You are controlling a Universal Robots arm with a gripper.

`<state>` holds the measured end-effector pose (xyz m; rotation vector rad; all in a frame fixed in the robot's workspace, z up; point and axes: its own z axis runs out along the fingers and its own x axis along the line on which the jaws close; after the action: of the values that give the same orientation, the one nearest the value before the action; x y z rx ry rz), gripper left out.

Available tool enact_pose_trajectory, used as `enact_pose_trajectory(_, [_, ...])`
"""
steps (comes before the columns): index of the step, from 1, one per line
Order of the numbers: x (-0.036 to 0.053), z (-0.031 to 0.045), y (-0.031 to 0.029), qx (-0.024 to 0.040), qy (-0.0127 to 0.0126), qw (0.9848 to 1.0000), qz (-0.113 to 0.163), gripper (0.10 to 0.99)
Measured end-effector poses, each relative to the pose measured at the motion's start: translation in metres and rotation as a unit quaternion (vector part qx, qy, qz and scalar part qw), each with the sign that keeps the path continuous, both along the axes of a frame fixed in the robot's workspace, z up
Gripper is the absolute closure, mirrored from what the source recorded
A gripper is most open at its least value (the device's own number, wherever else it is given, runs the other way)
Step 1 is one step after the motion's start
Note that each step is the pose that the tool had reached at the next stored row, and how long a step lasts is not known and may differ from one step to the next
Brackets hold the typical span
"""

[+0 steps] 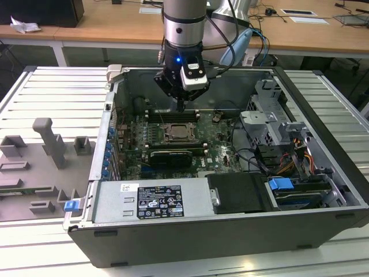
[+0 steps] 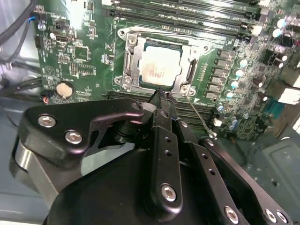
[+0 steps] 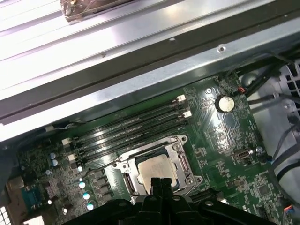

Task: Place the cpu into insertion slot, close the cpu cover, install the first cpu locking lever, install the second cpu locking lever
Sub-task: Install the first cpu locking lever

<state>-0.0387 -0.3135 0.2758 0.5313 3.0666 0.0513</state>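
A: Cpu (image 2: 161,69) sits flat in the insertion slot (image 2: 127,61), pale metal top up, in both wrist views. So the first step looks done.

B: And the cpu cover (image 2: 185,79)?

A: Its silver frame appears to lie down around the chip, cut-out over the middle. I judge it closed, though I can't be sure it is fully seated.

B: The levers?

A: A thin wire lever (image 2: 199,119) angles away from the slot's corner toward 4 o'clock in the second wrist view, so at least one looks unlatched. The other I can't make out.

B: Where is the gripper (image 2: 161,96)?

A: Just over the slot's near edge, fingers pressed together to a point, carrying nothing. In the exterior view it hangs above the green motherboard (image 1: 216,141) inside the open computer case (image 1: 323,231).
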Motion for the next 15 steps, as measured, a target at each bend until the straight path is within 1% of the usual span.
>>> enact_pose_trajectory(4, [0.0000,0.0000,0.0000,0.0000,0.0000,0.9997,0.024,0.980])
enact_pose_trajectory(8, [0.0000,0.0000,0.0000,0.0000,0.0000,0.9990,0.045,0.980])
enact_pose_trajectory(15, [0.0000,0.0000,-0.0001,0.0000,0.0000,0.9981,0.061,0.980])
